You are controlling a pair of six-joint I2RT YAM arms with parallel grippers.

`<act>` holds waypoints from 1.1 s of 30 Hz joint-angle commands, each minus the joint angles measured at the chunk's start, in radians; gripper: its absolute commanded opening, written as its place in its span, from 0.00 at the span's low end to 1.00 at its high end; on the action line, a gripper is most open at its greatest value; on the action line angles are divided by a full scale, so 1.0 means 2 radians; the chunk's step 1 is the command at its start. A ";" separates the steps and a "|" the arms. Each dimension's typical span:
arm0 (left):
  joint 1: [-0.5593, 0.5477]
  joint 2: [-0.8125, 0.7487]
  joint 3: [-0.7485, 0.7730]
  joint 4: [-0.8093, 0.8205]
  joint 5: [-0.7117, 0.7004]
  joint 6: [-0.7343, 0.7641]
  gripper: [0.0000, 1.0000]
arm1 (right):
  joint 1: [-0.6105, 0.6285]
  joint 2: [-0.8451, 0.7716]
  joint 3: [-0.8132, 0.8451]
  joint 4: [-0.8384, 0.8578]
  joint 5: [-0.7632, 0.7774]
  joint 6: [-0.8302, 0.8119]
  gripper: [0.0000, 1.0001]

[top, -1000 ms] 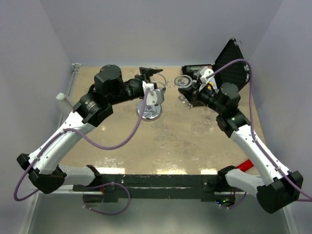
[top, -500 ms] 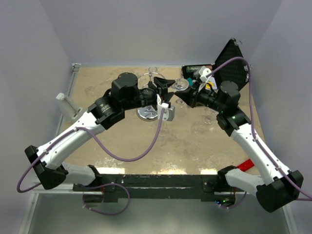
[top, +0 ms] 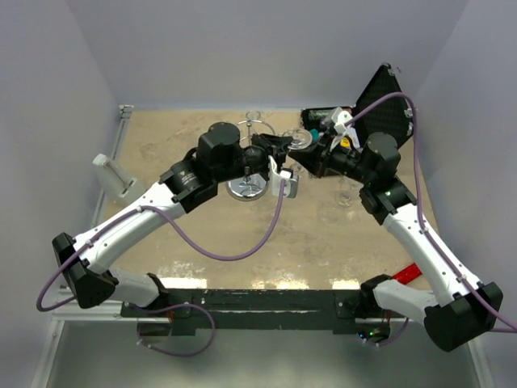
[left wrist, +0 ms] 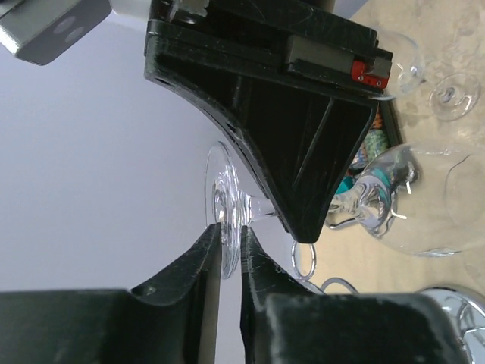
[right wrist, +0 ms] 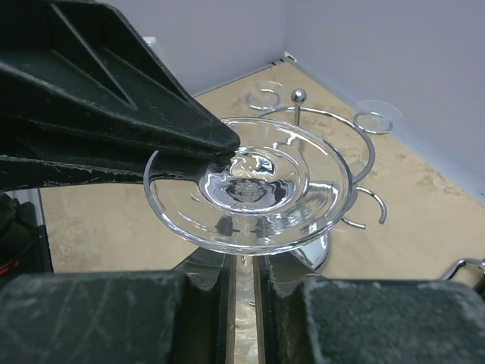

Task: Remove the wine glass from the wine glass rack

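Note:
The wine glass hangs upside down, its round foot on top. My right gripper is shut on its stem just under the foot. My left gripper comes in from the left and is shut on the rim of the foot. The bowl hangs below the right gripper's fingers. From above, both grippers meet at the glass, just right of the wine glass rack. The rack's post and wire loops stand left of the glass.
An open black case stands at the back right. Another clear glass sits on the table to the right of the rack. A white object lies at the left edge, a red one near the right base.
My left arm swung right, from over the rack to the glass in the right gripper, and its jaws closed on the foot's rim. The right arm barely moved.

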 commanded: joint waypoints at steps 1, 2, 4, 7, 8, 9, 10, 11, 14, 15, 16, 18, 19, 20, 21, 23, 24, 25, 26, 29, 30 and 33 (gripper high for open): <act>-0.005 -0.007 -0.019 0.059 -0.023 0.011 0.09 | -0.001 0.000 0.031 0.036 -0.018 0.009 0.00; -0.005 -0.010 -0.026 0.071 -0.028 0.011 0.00 | -0.001 0.001 0.031 0.036 -0.018 0.008 0.00; -0.005 -0.015 -0.039 0.096 -0.038 0.002 0.00 | -0.001 0.004 0.032 0.035 -0.027 0.005 0.00; -0.005 -0.008 -0.021 0.095 -0.069 -0.063 0.00 | -0.001 0.005 0.060 -0.011 -0.020 -0.032 0.33; -0.004 -0.005 -0.009 0.085 -0.077 -0.088 0.00 | -0.001 0.001 0.066 -0.018 -0.013 -0.032 0.40; 0.001 -0.001 0.010 0.076 -0.089 -0.119 0.00 | -0.001 -0.008 0.082 -0.034 0.001 -0.065 0.49; 0.006 0.004 0.026 0.060 -0.093 -0.148 0.00 | -0.002 -0.017 0.097 -0.056 0.020 -0.080 0.55; 0.014 0.009 0.039 0.047 -0.097 -0.170 0.00 | -0.002 -0.027 0.110 -0.068 0.038 -0.095 0.63; 0.038 0.019 0.073 0.006 -0.106 -0.237 0.00 | -0.002 -0.058 0.143 -0.084 0.088 -0.120 0.81; 0.050 0.025 0.084 -0.003 -0.109 -0.257 0.00 | -0.003 -0.065 0.154 -0.092 0.100 -0.125 0.84; 0.065 0.029 0.098 -0.013 -0.109 -0.288 0.00 | -0.002 -0.070 0.163 -0.100 0.110 -0.133 0.86; 0.102 0.047 0.132 -0.035 -0.091 -0.347 0.00 | -0.003 -0.078 0.182 -0.128 0.122 -0.155 0.86; 0.118 0.054 0.148 -0.048 -0.078 -0.371 0.00 | -0.003 -0.088 0.182 -0.128 0.137 -0.162 0.85; 0.138 0.062 0.167 -0.060 -0.055 -0.392 0.00 | -0.003 -0.095 0.177 -0.126 0.149 -0.169 0.85; 0.162 0.070 0.184 -0.075 -0.020 -0.416 0.00 | -0.002 -0.104 0.173 -0.126 0.153 -0.190 0.83; 0.198 0.086 0.213 -0.104 0.048 -0.457 0.00 | -0.002 -0.114 0.165 -0.139 0.151 -0.257 0.74; 0.215 0.094 0.224 -0.117 0.086 -0.474 0.00 | -0.003 -0.117 0.160 -0.145 0.156 -0.280 0.69; 0.231 0.099 0.235 -0.128 0.131 -0.486 0.00 | -0.002 -0.118 0.156 -0.146 0.162 -0.296 0.68; 0.246 0.102 0.239 -0.130 0.161 -0.498 0.00 | -0.002 -0.116 0.153 -0.149 0.166 -0.308 0.69; 0.268 0.108 0.238 -0.128 0.211 -0.540 0.00 | -0.003 -0.110 0.152 -0.167 0.141 -0.335 0.69; 0.274 0.109 0.234 -0.120 0.222 -0.559 0.00 | -0.002 -0.108 0.151 -0.178 0.119 -0.350 0.69; 0.291 0.106 0.215 -0.083 0.255 -0.611 0.00 | -0.002 -0.096 0.142 -0.201 0.097 -0.381 0.65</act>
